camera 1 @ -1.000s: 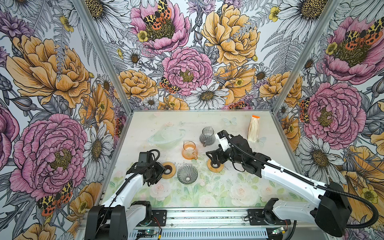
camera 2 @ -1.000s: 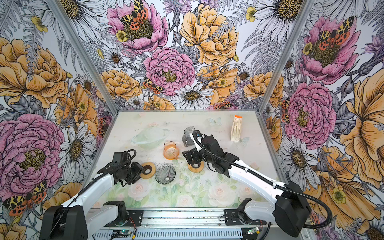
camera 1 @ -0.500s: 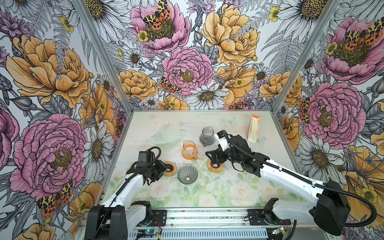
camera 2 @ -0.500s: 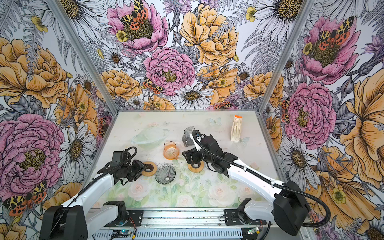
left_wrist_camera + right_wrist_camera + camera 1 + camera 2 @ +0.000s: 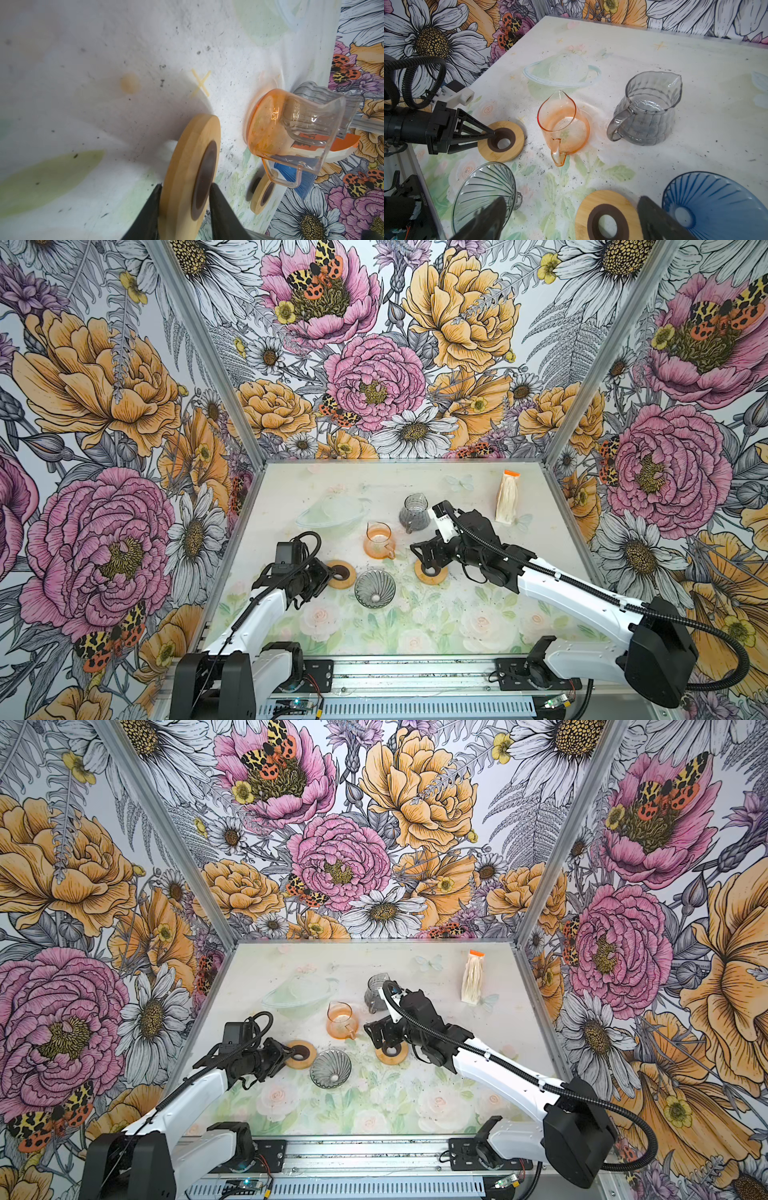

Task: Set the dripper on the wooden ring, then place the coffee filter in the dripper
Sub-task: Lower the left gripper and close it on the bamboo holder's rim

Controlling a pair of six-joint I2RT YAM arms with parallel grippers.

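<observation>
The left gripper (image 5: 185, 189) is closing on the near edge of a round bamboo ring with a dark rubber collar (image 5: 187, 166). One black finger sits inside the centre hole and the other against the outer edge, and both appear to touch it. This looks like preparatory work: the ring is probably the seat for the ribbed clear-grey glass dripper (image 5: 375, 588), which rests tilted on the printed table (image 5: 374, 635) just beside it. To do this step well, the left arm should finish its squeeze before lifting. It should then keep the ring level so it does not pivot in so narrow a pinch, and draw it clear of the glass cone and the orange glass carafe (image 5: 378, 537) nearby. The right gripper (image 5: 571, 218) is spread wide and holds nothing. It hovers over a second bamboo ring (image 5: 608, 197), with a blue ribbed dripper (image 5: 716, 203) close beside it. The coffee filters, a white paper stack in an orange-topped sleeve (image 5: 508, 499), lie untouched at the back right, well apart from both grippers. They are nearer the right arm, which seems better placed to fetch them.
</observation>
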